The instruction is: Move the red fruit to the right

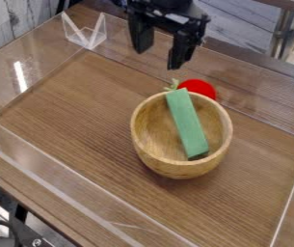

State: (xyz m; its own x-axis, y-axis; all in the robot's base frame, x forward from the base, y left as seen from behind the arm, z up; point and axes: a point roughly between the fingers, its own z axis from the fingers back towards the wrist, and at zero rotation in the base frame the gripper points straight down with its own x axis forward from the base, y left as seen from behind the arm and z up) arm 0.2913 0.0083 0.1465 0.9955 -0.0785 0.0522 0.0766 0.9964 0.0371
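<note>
The red fruit [197,88] is small, round and matte, with a bit of green stem. It rests on the wooden table just behind the wooden bowl [156,148], partly hidden by the bowl's far rim. A flat green block [187,123] leans inside the bowl. My black gripper [161,48] hangs open above and to the left of the fruit, with nothing between its fingers.
Clear acrylic walls [40,53] border the table on the left, the front and the right. A clear bracket [82,34] stands at the back left. Bare wood table [72,106] lies left of the bowl.
</note>
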